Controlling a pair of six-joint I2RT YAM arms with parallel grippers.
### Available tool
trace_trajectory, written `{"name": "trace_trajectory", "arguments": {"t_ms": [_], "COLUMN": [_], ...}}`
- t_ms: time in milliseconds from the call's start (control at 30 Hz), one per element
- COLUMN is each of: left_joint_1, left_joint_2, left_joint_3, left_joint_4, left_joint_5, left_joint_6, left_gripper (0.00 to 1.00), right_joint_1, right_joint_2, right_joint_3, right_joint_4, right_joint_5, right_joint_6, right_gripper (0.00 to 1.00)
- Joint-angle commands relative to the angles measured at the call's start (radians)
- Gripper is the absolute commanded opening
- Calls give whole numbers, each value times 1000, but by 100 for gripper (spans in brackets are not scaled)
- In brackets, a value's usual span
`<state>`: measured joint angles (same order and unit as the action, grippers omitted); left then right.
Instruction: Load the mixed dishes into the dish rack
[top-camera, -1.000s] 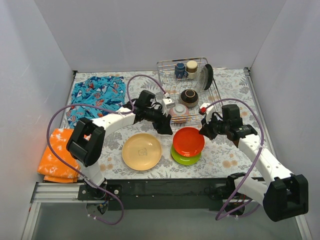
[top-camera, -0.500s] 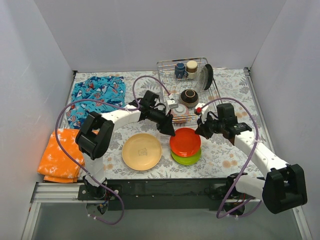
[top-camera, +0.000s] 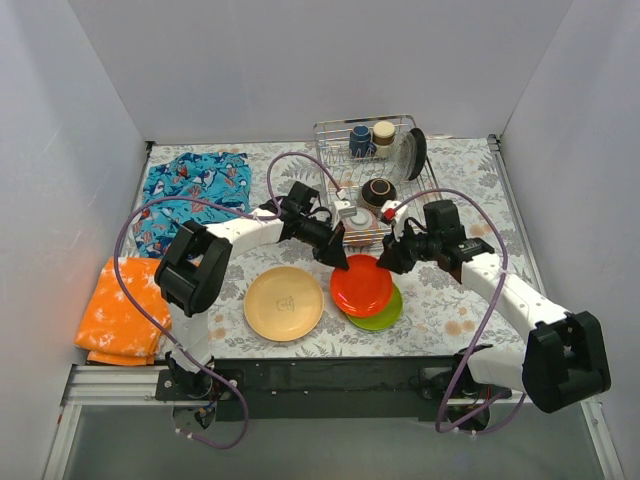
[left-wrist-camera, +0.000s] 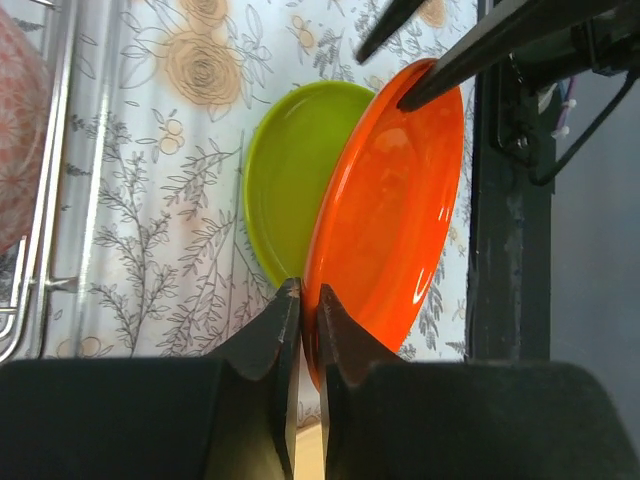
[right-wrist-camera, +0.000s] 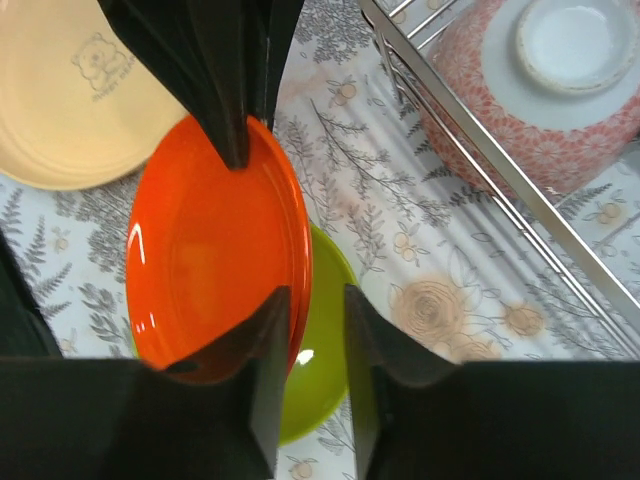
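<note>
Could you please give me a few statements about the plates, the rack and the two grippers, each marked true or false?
1. The orange plate lies flat on the table. False: it is tilted, its rim pinched by the left gripper.
2. A green plate lies on the table beneath it. True.
3. The tan plate stands in the dish rack. False: it lies on the table, left of the orange plate.
4. A blue mug and a beige cup are in the rack. True.
5. The right gripper has its jaws shut tight. False: they stand apart around the orange plate's rim.
</note>
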<state>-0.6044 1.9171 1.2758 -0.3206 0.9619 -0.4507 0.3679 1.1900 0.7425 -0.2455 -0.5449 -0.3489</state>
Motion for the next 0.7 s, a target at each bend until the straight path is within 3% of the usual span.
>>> {"name": "trace_trajectory", "arguments": {"t_ms": [0,167,233,267,300,367,400,500,600,633,667], "left_joint_1": [-14,-15,-17,-20,-23,-40,-46,-38,3,24,67], "left_joint_2": [-41,-79,-79,-78,-69,-66,-72,-128,-216,-269,-301], "left_joint_3": [48,97,118,153,172,207,238,289,298,297,289], "left_joint_4": [-41,-100,-133,-170,-190,-239,-245,-227,-167,-155,-134], "left_joint_5": [72,3,-25,-53,-78,-209,-274,-581,-813,-845,-867], "left_joint_6": [29,26,44,49,49,47,41,-29,-66,-106,-127], "left_gripper": [0,0,0,0,3,19,33,49,56,64,66], "right_joint_1": [3,3,3,3,0,-12,-14,-18,-18,-18,-18], "right_joint_2": [77,178,218,229,237,221,208,126,37,4,-9], "right_joint_3": [75,141,170,216,244,286,302,369,437,451,466], "right_joint_4": [-21,-66,-130,-164,-204,-241,-242,-258,-178,-152,-94], "right_joint_5": [-111,-240,-276,-306,-305,-317,-291,-166,28,90,118], "right_joint_6": [25,10,-37,-60,-68,-62,-44,-6,97,116,138], "right_gripper": [41,40,28,12,6,1,1,1,1,1,1]}}
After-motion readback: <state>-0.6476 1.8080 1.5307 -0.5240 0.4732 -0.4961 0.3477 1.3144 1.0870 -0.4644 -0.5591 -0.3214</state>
